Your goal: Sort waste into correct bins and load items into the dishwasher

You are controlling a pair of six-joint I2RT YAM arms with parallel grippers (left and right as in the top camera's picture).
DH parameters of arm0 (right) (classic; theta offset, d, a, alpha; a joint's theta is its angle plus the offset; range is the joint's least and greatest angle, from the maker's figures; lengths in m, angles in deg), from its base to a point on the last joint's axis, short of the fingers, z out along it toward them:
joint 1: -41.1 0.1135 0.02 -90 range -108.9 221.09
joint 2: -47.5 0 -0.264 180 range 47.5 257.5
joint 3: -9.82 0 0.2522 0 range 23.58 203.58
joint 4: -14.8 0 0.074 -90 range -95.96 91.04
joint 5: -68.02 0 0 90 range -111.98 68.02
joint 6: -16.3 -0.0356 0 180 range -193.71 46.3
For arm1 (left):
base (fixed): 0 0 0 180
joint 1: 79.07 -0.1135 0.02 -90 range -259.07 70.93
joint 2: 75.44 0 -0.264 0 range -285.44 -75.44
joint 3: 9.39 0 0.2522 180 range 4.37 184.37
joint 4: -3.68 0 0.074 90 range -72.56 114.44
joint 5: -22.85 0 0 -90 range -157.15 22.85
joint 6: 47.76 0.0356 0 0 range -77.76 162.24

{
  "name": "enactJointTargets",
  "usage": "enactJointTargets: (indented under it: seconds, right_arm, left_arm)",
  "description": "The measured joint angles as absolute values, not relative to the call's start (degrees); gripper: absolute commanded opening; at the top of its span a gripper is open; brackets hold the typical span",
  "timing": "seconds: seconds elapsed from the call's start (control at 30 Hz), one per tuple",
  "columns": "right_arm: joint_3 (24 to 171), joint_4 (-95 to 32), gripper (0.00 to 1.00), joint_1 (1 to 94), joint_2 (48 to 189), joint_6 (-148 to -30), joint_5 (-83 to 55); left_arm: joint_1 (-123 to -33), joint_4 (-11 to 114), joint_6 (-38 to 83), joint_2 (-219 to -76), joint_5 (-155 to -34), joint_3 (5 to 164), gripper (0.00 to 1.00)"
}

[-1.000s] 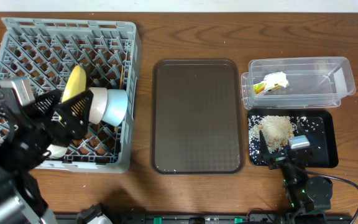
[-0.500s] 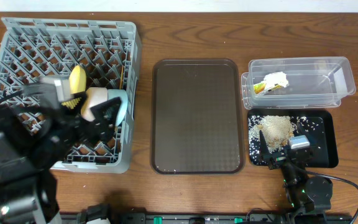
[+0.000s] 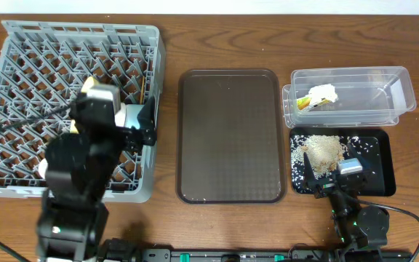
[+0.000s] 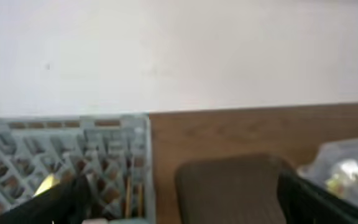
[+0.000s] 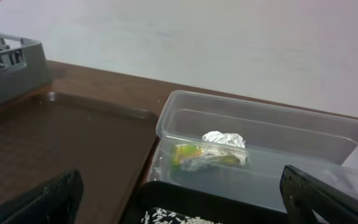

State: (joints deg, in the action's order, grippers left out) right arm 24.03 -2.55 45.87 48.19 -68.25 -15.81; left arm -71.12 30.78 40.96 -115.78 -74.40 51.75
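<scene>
Both wastes lie sorted: wrapper [image 3: 318,96] in the clear tub [image 3: 404,81], grains [image 3: 324,149] on the black tray [image 3: 382,173]. The plate [image 3: 89,87] and chopsticks [image 3: 145,89] stand in the dish rack [image 3: 28,51], partly under my left arm [image 3: 78,167]. My left gripper [image 4: 180,186] and right gripper [image 5: 180,186] are spread wide, holding nothing. Loading looks about done, I judge; the next move calls for drawing back from above the rack without nudging the plate.

Crumpled wrapper [image 3: 318,96] lies in clear tub [image 3: 402,86]; rice grains [image 3: 324,151] heaped on black tray [image 3: 381,154].
</scene>
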Motion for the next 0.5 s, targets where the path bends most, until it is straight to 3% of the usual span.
enactJointTargets:
  seconds: [0.2,0.5]
  right_arm:
    - [24.01,-2.55,0.99,45.87,48.19,-68.25,-15.83]
    - [24.01,-2.55,0.99,45.87,48.19,-68.25,-15.83]
  left_arm:
    - [-71.58,21.86,40.96,-105.13,-72.73,36.64,0.96]
    - [-74.79,21.08,40.96,-88.24,-71.4,20.95,0.96]
